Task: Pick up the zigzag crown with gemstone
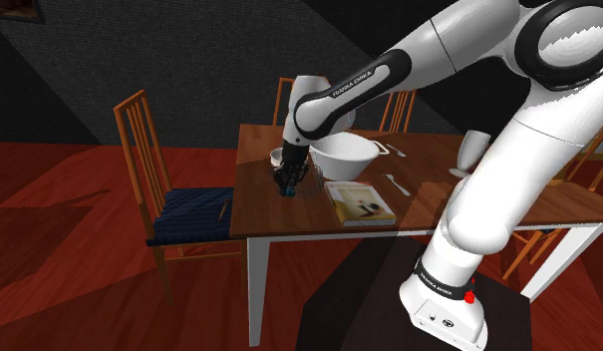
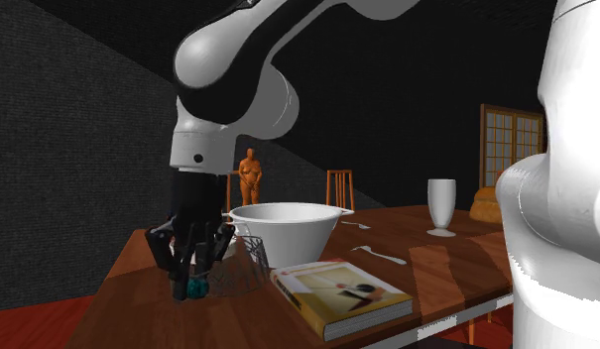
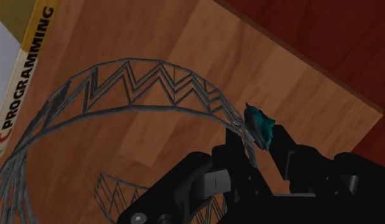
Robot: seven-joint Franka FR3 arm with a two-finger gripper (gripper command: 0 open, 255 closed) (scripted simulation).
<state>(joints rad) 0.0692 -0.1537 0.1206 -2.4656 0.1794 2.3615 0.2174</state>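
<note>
The crown (image 3: 140, 83) is a thin grey wire ring of zigzag bars with a teal gemstone (image 3: 259, 127) on its rim. My black gripper (image 3: 258, 153) is shut on the rim right at the gemstone, one finger on each side of the wire. In the shoulder view the gripper (image 1: 289, 182) reaches down to the wooden table (image 1: 259, 214) near its left edge, beside the big bowl. In the second exterior view the gripper (image 2: 188, 283) holds the crown (image 2: 243, 263) low at the tabletop, the gemstone (image 2: 196, 288) between its fingers. Whether the crown has left the wood I cannot tell.
A large white bowl (image 1: 344, 155) stands just behind the crown and a book (image 1: 359, 202) lies beside it. A white goblet (image 1: 471, 152) and cutlery (image 1: 397, 183) sit further along. Wooden chairs (image 1: 150, 150) ring the table. The table's edge (image 3: 299, 60) is close to the gripper.
</note>
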